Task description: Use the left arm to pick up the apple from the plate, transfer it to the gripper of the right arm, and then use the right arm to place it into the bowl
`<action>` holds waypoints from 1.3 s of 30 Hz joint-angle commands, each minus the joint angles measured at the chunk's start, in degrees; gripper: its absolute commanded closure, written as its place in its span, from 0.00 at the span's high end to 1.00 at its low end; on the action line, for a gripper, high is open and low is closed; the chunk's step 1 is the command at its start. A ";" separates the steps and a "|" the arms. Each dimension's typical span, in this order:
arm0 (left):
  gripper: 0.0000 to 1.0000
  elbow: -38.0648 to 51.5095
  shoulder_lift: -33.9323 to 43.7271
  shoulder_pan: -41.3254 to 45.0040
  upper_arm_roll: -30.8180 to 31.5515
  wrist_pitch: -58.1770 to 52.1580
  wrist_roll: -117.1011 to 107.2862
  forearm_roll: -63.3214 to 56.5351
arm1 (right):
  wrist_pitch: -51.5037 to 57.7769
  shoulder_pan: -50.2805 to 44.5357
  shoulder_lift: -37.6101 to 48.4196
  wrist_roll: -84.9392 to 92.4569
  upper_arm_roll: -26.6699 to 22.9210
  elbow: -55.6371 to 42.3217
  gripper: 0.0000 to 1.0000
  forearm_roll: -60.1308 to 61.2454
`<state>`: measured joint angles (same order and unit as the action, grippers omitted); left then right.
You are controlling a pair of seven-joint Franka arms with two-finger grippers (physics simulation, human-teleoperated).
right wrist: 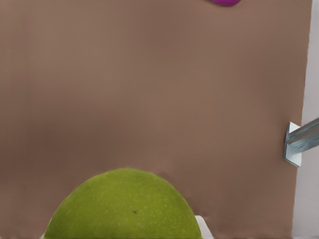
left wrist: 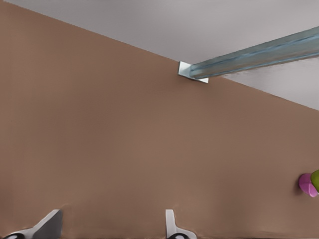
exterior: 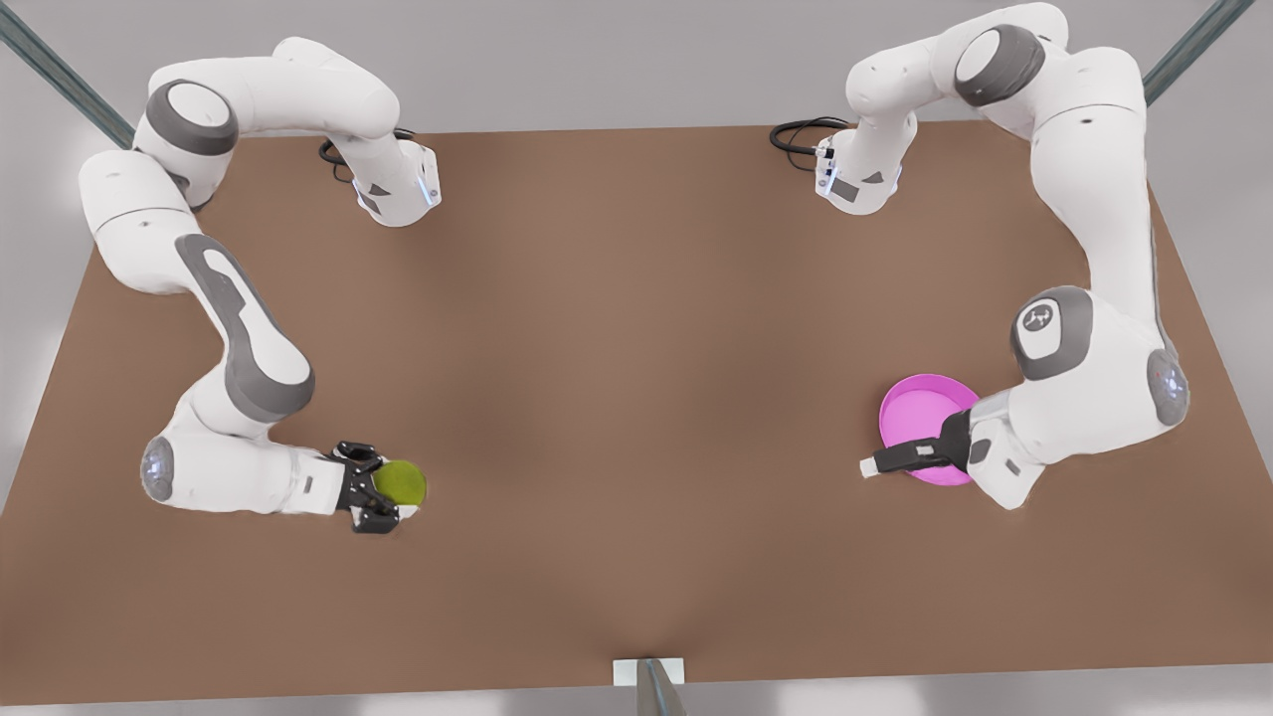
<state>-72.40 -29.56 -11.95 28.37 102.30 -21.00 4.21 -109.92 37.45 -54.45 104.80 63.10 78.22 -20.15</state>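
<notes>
Brown and flat, the wooden table top fills the space between two white robot arms, with a grey floor around it.

At the front view's left, the right gripper sits low over the table. Its black jaws are closed on the round green apple, one on each side. The right wrist view shows the apple very close, with a bit of white finger beside it. Far across the table there is the edge of something pink.

At the front view's right, the left gripper hangs over the near edge of a round pink dish. It points toward the middle of the table. In the left wrist view its two fingertips are wide apart and hold nothing, with bare table between them. Far off in that view sits a small pink shape with a bit of green next to it. I cannot tell what the pink shape is.

A grey-blue metal bar sticks out from the table's edge on a white block.
</notes>
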 commanded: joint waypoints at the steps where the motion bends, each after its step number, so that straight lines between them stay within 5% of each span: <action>1: 1.00 -13.63 15.74 13.68 -21.22 -14.24 8.00 -0.27 | 18.25 0.34 1.10 -11.81 0.10 0.53 0.79 -19.74; 2: 1.00 -12.33 16.64 16.79 -25.03 -18.71 7.47 0.09 | 18.69 1.66 1.89 -11.02 0.19 2.02 0.79 -21.68; 5: 1.00 -10.22 16.38 17.14 -22.49 -20.56 6.76 -0.35 | 16.94 4.74 3.29 -6.98 -0.34 5.01 0.79 -26.17; 6: 1.00 -9.95 16.38 17.05 -21.95 -20.47 6.41 -0.96 | 13.07 4.04 6.54 -2.76 -4.99 6.33 0.80 -25.21; 8: 1.00 -9.95 16.38 17.14 -21.95 -20.65 6.32 -0.96 | 2.80 -2.73 17.09 8.22 -22.03 10.10 0.80 -11.33; 14: 1.00 -9.95 16.38 16.61 -21.95 -20.74 6.59 -0.79 | -12.33 -10.03 27.29 26.42 -43.32 21.36 0.80 4.15; 22: 1.00 -9.34 16.29 16.53 -22.04 -22.58 6.67 -0.87 | -15.24 -9.32 20.61 39.96 -50.52 15.65 0.80 9.60; 31: 1.00 -9.34 16.03 16.44 -22.13 -23.02 6.76 -0.96 | -17.08 -6.95 17.27 43.47 -52.29 15.83 0.82 12.33; 32: 1.00 -9.34 15.94 16.53 -22.13 -23.02 6.50 -0.96 | -17.26 -6.86 17.27 43.48 -52.29 15.83 0.84 12.50; 33: 1.00 -9.34 15.94 16.53 -22.13 -23.02 6.50 -1.23 | -17.43 -6.86 17.27 43.47 -52.29 15.91 1.00 13.03; 39: 1.00 -8.99 15.76 16.26 -22.13 -22.76 6.41 -1.05 | -15.77 -7.30 20.34 41.03 -52.29 15.74 1.00 16.44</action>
<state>-81.44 -13.86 4.38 6.17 79.63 -15.21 3.20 -126.13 30.05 -34.46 136.78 10.65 93.84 -5.50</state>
